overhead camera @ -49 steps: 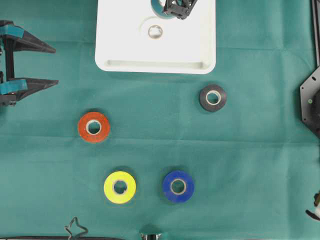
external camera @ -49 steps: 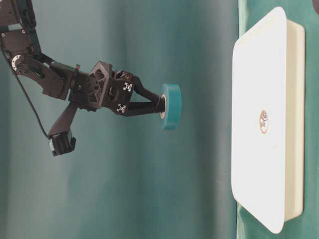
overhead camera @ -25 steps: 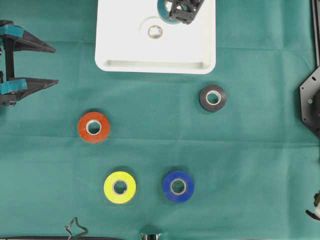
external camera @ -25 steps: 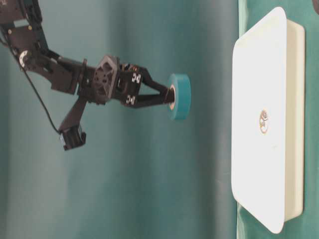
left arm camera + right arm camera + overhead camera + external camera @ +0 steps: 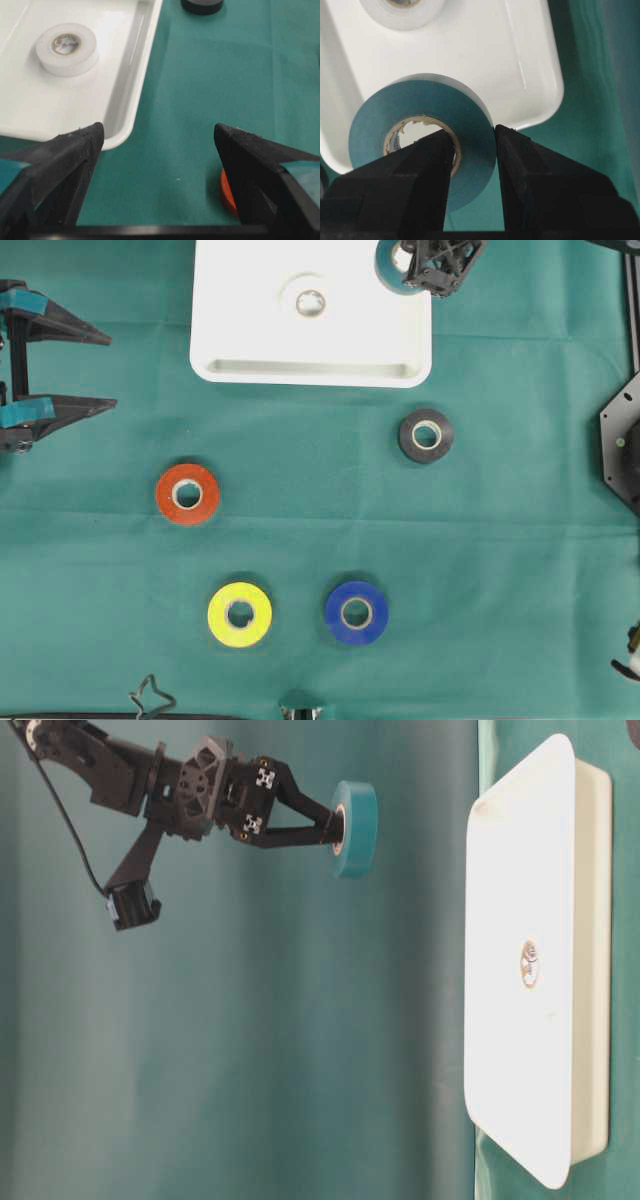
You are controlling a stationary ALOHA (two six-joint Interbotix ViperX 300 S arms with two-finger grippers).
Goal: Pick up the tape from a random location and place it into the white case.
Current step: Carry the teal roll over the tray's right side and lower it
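My right gripper (image 5: 408, 266) is shut on a teal tape roll (image 5: 389, 262), one finger through its core and one on the outside. The roll (image 5: 356, 828) hangs well above the white case (image 5: 510, 920), over its far right corner. In the right wrist view the teal roll (image 5: 420, 115) sits between my fingers (image 5: 472, 145) with the case's rounded corner (image 5: 540, 95) below. A white tape roll (image 5: 310, 303) lies inside the case (image 5: 250, 340). My left gripper (image 5: 105, 370) stands open and empty at the left edge, seen spread wide in its wrist view (image 5: 159, 137).
Loose rolls lie on the green cloth: black (image 5: 425, 435), red (image 5: 187, 494), yellow (image 5: 240, 615) and blue (image 5: 356, 612). The left wrist view shows the case's near corner (image 5: 125, 135), the white roll (image 5: 66, 49) and the red roll's edge (image 5: 227, 192).
My right gripper has carried the teal roll to the right, from over the case's middle to above its right corner. The left gripper has stayed put.
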